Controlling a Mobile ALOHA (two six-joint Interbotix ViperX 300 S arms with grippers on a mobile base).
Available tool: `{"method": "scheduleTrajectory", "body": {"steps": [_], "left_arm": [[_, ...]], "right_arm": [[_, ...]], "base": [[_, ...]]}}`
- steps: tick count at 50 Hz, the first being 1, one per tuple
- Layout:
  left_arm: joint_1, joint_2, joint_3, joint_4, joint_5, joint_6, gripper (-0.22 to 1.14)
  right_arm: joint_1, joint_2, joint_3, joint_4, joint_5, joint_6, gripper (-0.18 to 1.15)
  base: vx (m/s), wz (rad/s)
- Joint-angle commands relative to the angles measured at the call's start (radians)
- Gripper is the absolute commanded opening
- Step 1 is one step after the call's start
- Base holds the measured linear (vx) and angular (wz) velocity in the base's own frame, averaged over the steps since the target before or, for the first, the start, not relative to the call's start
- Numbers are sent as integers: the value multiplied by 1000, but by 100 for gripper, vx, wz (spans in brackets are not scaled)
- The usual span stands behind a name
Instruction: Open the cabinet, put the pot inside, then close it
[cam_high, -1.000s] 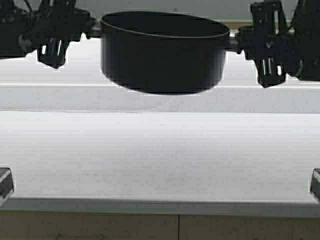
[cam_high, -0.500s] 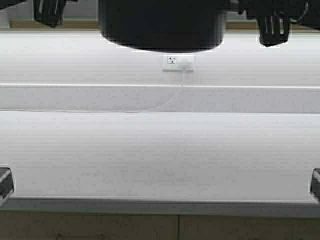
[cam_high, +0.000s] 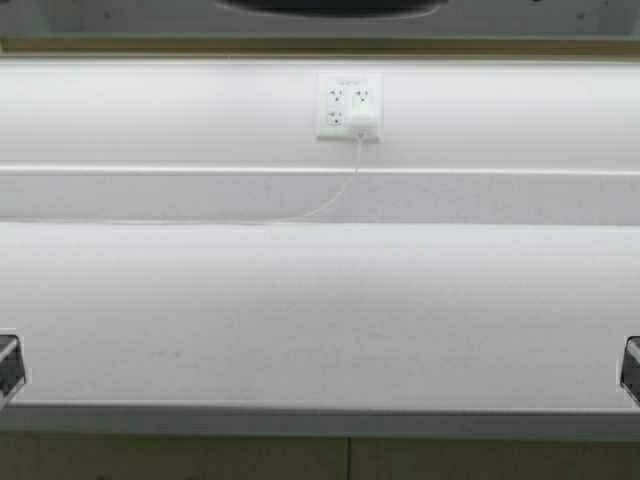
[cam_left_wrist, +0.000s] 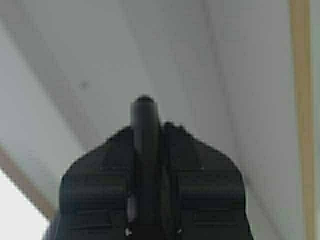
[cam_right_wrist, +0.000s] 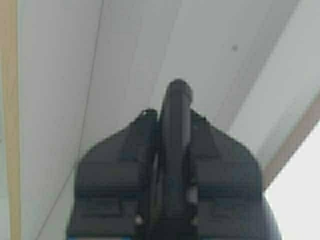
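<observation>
We hold the pot (cam_high: 330, 6) high, only its black base showing at the top centre of the high view, against the cabinet's (cam_high: 500, 18) pale interior. Our left gripper (cam_left_wrist: 146, 150) and right gripper (cam_right_wrist: 172, 150) each clamp a loop handle. Uneven lifting could tilt the pot, or a handle could slip from the pads.

The high view looks forward and down from behind over the white bench (cam_high: 320, 310) to the wall socket (cam_high: 349, 107), with only the pot (cam_high: 330, 6) base at its top edge above the socket. Each wrist view sits close behind its own claw, left claw (cam_left_wrist: 146, 150) and right claw (cam_right_wrist: 173, 150), facing up at the pale cabinet (cam_left_wrist: 210, 60) interior, which both share
</observation>
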Motion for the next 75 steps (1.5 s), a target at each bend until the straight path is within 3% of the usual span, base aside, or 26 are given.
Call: {"method": "scheduleTrajectory", "body": {"steps": [1,10,26,48,75], "left_arm": [[-63,44,-81,11,29,87,4],[-63,100,-152,2,29,86,4],[-54,183,-275,6,54,91,4],[-75,146,-210,-9,28,84,4],[-44,293,-241,-44,-15,54,4]], "right_arm": [[9,-12,-109,-26,54,-11,8],[-31,23,-204,-78,164,2,8],[-35,41,-242,-75,169,17,8],[-35,60,-227,-74,183,-5,8],[-35,284,-314,-78,181,18,8]], "base": [[14,-5],[16,0],[18,14],[16,-8],[4,-3]]}}
